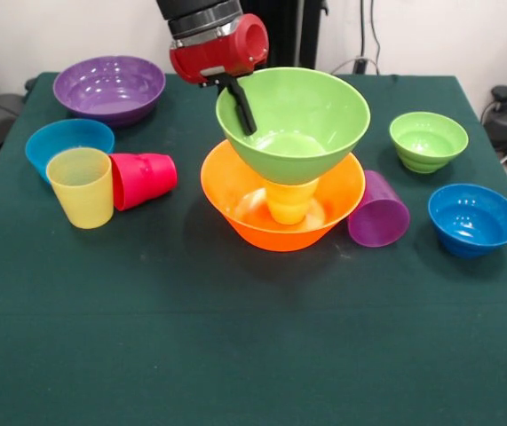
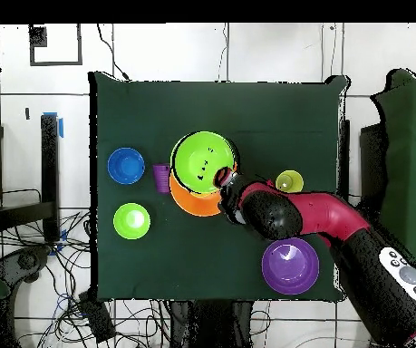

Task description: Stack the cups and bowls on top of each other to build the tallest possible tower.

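Observation:
The large orange bowl point(image 1: 235, 191) stands at the table's middle with the yellow-orange cup point(image 1: 290, 202) upright inside it. The large lime green bowl point(image 1: 306, 115) sits on that cup, forming the tower. My gripper point(image 1: 246, 124) holds this green bowl's rim on its left side, with one black finger point(image 1: 238, 99) inside the bowl. From overhead the gripper point(image 2: 220, 178) is at the green bowl's point(image 2: 200, 154) edge, above the orange bowl point(image 2: 193, 201).
The large purple bowl point(image 1: 109, 87) is at the back left. A small blue bowl point(image 1: 62, 142), the upright pale yellow cup point(image 1: 81, 186) and the red-pink cup point(image 1: 142, 179) on its side are at the left. At the right are the purple cup point(image 1: 379, 210) on its side, a small lime green bowl point(image 1: 428, 140) and a small blue bowl point(image 1: 473, 217).

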Tool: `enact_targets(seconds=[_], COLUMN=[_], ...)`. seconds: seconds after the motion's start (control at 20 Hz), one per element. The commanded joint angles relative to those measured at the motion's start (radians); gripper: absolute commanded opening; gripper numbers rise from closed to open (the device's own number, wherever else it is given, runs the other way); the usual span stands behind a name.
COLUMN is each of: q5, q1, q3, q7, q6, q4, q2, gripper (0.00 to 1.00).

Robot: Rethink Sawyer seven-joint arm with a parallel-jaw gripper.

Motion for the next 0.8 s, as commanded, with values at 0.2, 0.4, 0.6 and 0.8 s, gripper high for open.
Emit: enact_targets(seconds=[0.2,0.4,0.6,0.8], q5=[-0.061,-0.064,-0.062,-0.052], q1=[0.051,0.055,0.054,0.057], q3=[-0.069,-0.077,-0.074,-0.069], q7=[-0.024,-0.026,-0.026,-0.011], q6=[-0.069,-0.077,-0.076,-0.078], q4=[-0.067,-0.071,-0.065,-0.044], q2=[0.062,0.069,0.068,0.05], gripper=[0.0,0.0,0.0,0.0])
